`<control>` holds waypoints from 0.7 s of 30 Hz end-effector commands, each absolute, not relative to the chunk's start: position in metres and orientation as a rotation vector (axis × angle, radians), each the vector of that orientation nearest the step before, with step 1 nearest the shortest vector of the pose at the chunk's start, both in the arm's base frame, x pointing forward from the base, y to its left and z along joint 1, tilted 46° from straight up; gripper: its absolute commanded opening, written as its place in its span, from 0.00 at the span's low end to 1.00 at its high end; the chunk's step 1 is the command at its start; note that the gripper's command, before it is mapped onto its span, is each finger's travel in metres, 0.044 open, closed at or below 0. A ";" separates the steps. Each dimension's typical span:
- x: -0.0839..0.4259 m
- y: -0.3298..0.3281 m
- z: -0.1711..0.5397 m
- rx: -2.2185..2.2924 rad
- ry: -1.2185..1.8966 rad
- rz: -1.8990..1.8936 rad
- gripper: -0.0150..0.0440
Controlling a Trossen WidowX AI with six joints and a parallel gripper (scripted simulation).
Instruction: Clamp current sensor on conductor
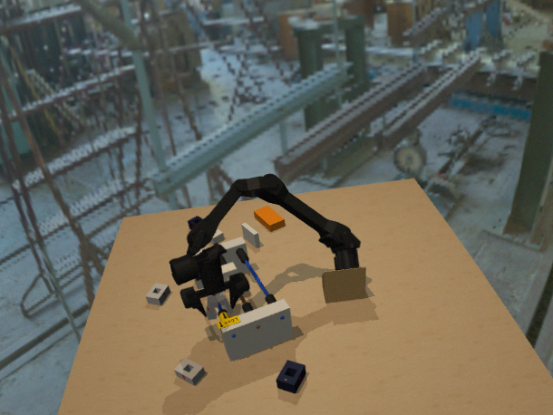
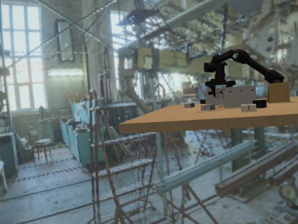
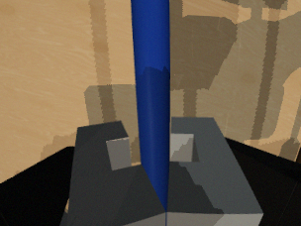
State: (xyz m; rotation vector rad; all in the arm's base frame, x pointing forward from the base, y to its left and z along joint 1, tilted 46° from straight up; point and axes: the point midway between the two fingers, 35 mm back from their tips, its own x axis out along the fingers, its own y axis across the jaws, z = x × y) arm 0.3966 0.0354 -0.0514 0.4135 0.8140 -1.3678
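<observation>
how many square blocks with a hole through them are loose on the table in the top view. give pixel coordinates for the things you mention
2 grey: one (image 1: 163, 297) left of the gripper (image 1: 215, 306), one (image 1: 194, 377) at the front. 1 navy (image 1: 287, 383), front right. Others may be hidden behind the arm.

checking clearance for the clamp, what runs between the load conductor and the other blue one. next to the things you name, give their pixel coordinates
A brown conductor (image 1: 243, 299) runs between the LOAD conductor (image 1: 219, 306) (image 3: 152, 89) and the other blue one (image 1: 257, 276), seen in the top view.

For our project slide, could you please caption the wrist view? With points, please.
Split-core sensor (image 3: 94, 164) around the blue conductor (image 3: 152, 89), one half on each side, between the gripper's dark fingers.
</observation>
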 end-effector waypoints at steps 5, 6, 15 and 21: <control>0.397 0.036 -0.051 0.415 0.813 -1.368 0.82; 0.397 0.036 -0.051 0.415 0.813 -1.368 0.81; 0.397 0.036 -0.051 0.415 0.813 -1.368 0.61; 0.397 0.036 -0.051 0.415 0.813 -1.368 0.34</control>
